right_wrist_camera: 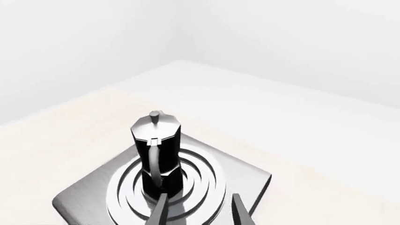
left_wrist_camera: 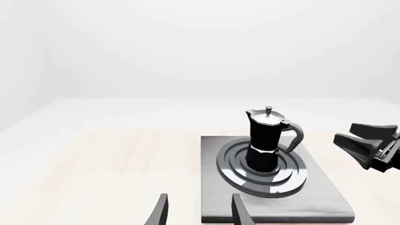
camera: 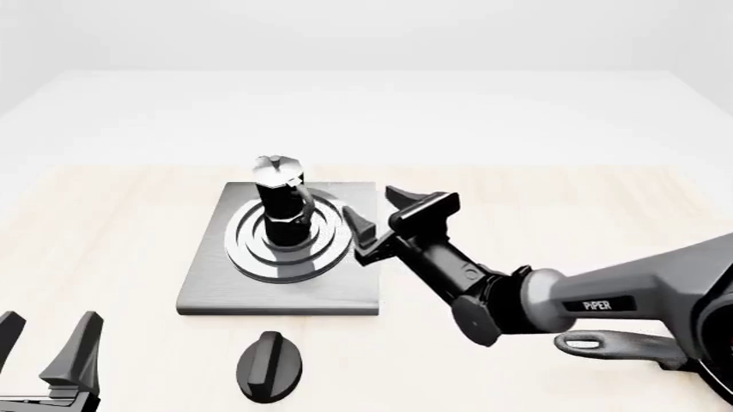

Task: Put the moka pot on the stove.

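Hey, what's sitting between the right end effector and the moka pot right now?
Nothing: in the front view only bare grey square metal stove slab and ring burner separate the open right end effector from the black, silver-lidded moka pot.

Glossy black moka pot point(camera: 281, 204) with polished silver lid; brushed grey metal stove point(camera: 223, 279); pale matt wood-grain table point(camera: 103, 223).

The black faceted moka pot point(camera: 280, 202) stands on the grey square metal stove point(camera: 218, 287) — small black oval knob point(camera: 269, 366) on the bench before it.
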